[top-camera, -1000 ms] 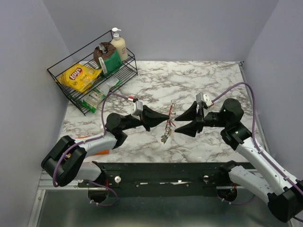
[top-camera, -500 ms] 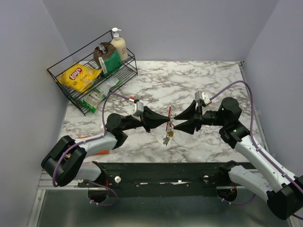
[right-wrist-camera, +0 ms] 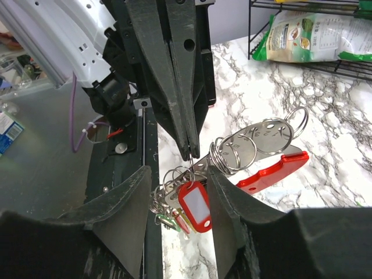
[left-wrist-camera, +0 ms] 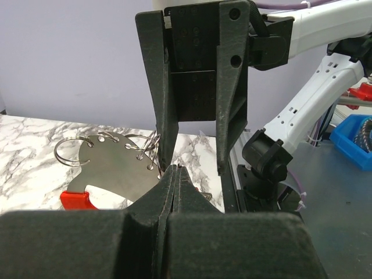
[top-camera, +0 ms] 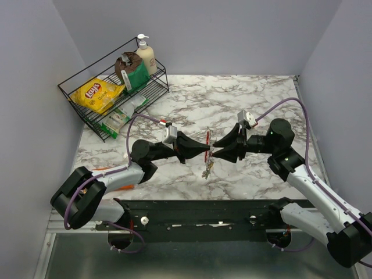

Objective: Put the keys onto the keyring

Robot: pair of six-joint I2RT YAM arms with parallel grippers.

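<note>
The keyring, a silvery plate (right-wrist-camera: 264,136) with numbered holes and wire rings joined to a red curved piece (right-wrist-camera: 273,171), hangs in the air over the table's middle (top-camera: 209,141). It also shows in the left wrist view (left-wrist-camera: 116,165). My left gripper (top-camera: 207,149) is shut on a thin wire ring of it, seen in both wrist views (left-wrist-camera: 174,168) (right-wrist-camera: 190,152). The keys (right-wrist-camera: 195,204), with red, green and yellow heads and tags, dangle below that ring (top-camera: 205,168). My right gripper (top-camera: 216,149) is open, with its fingers either side of the hanging keys (right-wrist-camera: 179,174).
A black wire rack (top-camera: 87,113) at the back left holds a yellow chips bag (top-camera: 102,93), a green-and-brown bag (top-camera: 132,70) and a pump bottle (top-camera: 145,55). A thin orange item (top-camera: 121,187) lies by the left arm. The two arms' fingertips nearly meet.
My right gripper has barely moved at the key bundle and its fingers have narrowed around it. My left gripper has kept its hold, nearly still.
</note>
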